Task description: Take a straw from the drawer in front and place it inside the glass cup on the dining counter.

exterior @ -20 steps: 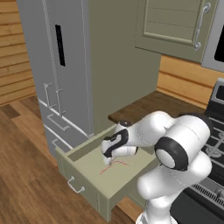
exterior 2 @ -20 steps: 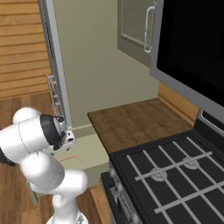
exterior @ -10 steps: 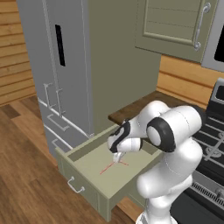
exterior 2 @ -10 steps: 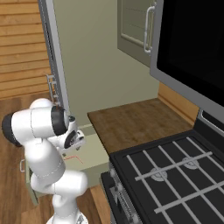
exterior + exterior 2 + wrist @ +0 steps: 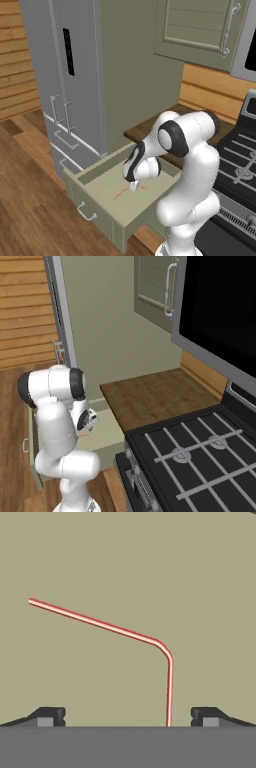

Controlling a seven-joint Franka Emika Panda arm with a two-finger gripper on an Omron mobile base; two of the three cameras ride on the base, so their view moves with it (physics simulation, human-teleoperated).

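Observation:
The sage-green drawer [image 5: 95, 186] stands pulled open in front, with a small silver handle [image 5: 86, 212] on its face. On its bare floor lies the straw [image 5: 124, 192], thin, reddish-pink and bent. My gripper [image 5: 134, 186] points straight down just above the straw, open and holding nothing. In the hand view the straw [image 5: 100, 623] runs from upper left to a bend, and its short leg drops between my fingertips [image 5: 207, 716], nearer the right one. From the right base view the gripper [image 5: 90, 425] hangs over the straw [image 5: 89, 437] inside the drawer [image 5: 107, 428]. The glass cup and dining counter are out of view.
A tall grey fridge [image 5: 70, 75] stands left of the drawer. A short brown countertop [image 5: 150, 396] sits behind it, beside a black stove [image 5: 200, 451]. Green wall cabinets [image 5: 200, 30] hang overhead. Wooden floor [image 5: 30, 200] lies open to the left.
The arm has folded in and swung upright, bringing the hand lower over the straw in the drawer. The jaws stayed open and the straw has not moved.

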